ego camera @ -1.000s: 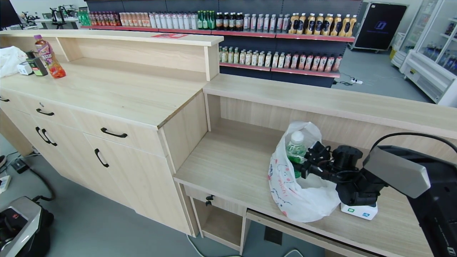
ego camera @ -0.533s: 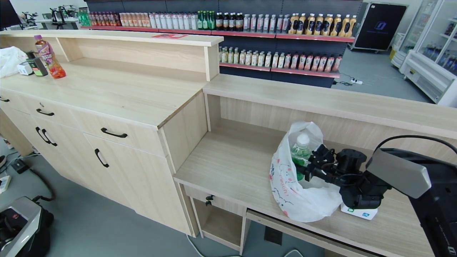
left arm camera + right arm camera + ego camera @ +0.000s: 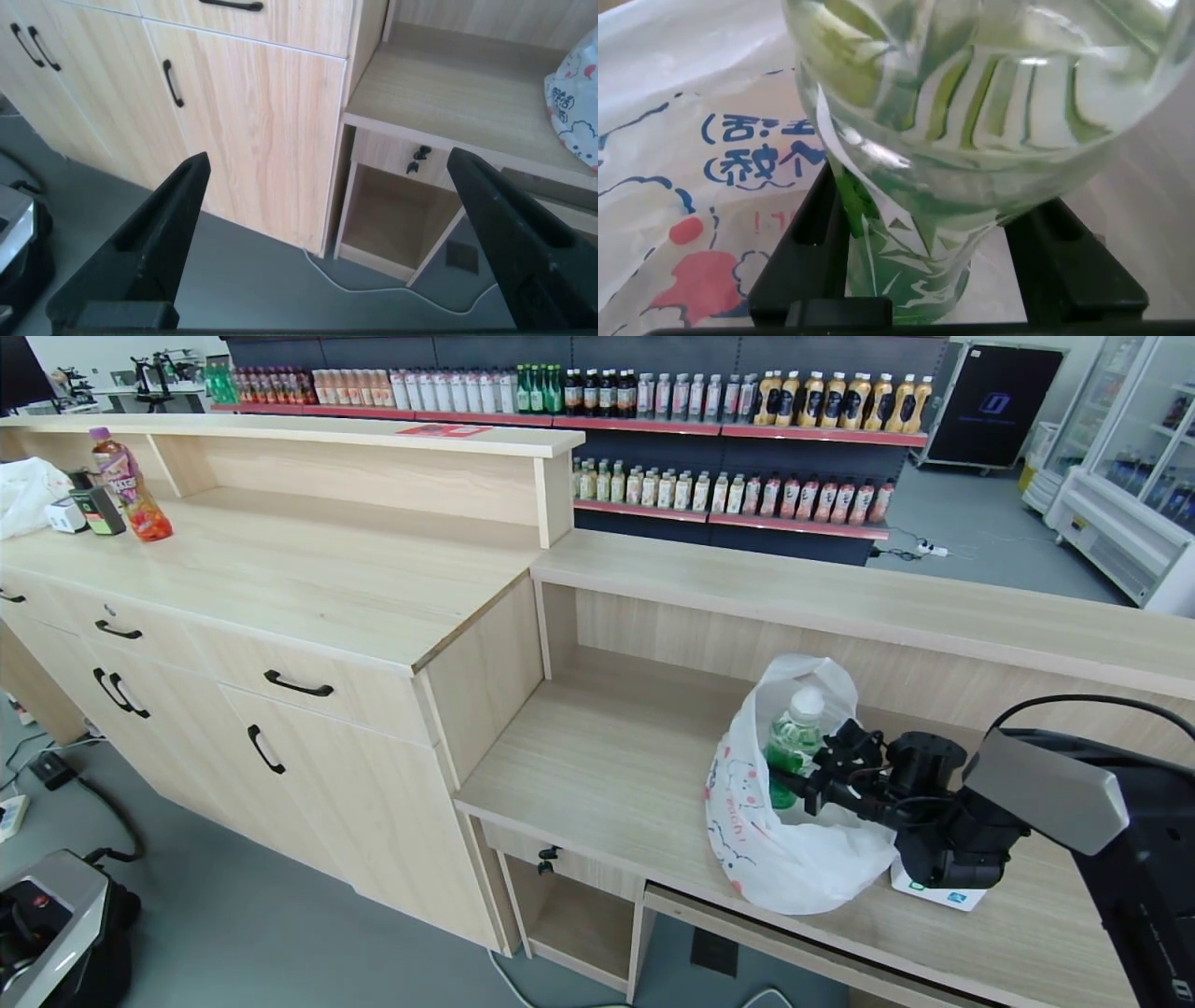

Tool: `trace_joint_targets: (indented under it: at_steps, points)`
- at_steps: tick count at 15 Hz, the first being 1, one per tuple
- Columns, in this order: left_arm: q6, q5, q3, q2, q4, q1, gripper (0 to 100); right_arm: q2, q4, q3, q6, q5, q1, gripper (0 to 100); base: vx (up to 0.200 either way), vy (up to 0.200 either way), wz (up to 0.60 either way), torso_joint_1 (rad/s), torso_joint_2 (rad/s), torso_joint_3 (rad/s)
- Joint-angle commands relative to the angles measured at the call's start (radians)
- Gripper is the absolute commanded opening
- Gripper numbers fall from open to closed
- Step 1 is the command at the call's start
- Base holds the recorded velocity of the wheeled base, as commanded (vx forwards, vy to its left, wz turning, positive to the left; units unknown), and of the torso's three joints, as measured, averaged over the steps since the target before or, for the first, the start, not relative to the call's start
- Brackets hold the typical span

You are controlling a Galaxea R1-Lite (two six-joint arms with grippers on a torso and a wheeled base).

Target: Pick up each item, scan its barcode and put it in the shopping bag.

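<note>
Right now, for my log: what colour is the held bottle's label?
Green with pale stripes on the bottle, clearest in the right wrist view.

Head view — high, facing forward and down over the table, shelves beyond. Left wrist view low, well off, facing the table's front edge — shares shopping bag with head. Right wrist view hard against bottle.

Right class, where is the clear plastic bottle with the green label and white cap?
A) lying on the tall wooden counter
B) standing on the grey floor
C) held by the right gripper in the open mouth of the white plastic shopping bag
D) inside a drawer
C: the right gripper is shut on the green-labelled bottle, whose lower part sits inside the white shopping bag.
</note>
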Motion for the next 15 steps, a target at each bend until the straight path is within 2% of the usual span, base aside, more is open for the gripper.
trace_joint_targets:
  at_steps: [1,3,4,9,11,14,15]
  points:
    - [-0.001,0.001,0.0,0.0,-0.001,0.0,100,0.003,-0.008,0.027,-0.002,0.001,-0.005,0,0.0,0.0,0.0,0.0,0.0,0.0]
    - [0.0,0.001,0.0,0.0,-0.001,0.0,100,-0.005,-0.008,0.039,-0.002,0.001,-0.005,0,0.0,0.0,0.0,0.0,0.0,0.0]
    - [0.0,0.001,0.0,0.0,-0.001,0.0,100,-0.01,-0.008,0.041,-0.002,0.001,-0.003,100,0.0,0.0,0.0,0.0,0.0,0.0]
    - [-0.001,0.001,0.0,0.0,-0.001,0.0,100,-0.175,0.026,0.078,0.021,0.001,0.004,100,0.0,0.0,0.0,0.0,0.0,0.0]
    - [0.0,0.001,0.0,0.0,-0.001,0.0,100,-0.321,0.116,0.151,-0.012,-0.007,-0.002,100,0.0,0.0,0.0,0.0,0.0,0.0]
    - [0.0,0.001,0.0,0.0,0.0,0.0,100,-0.617,0.411,0.237,-0.046,-0.024,-0.036,100,0.0,0.0,0.0,0.0,0.0,0.0]
    - [0.0,0.001,0.0,0.0,-0.001,0.0,100,-0.636,0.426,0.242,-0.046,-0.025,-0.039,100,0.0,0.0,0.0,0.0,0.0,0.0]
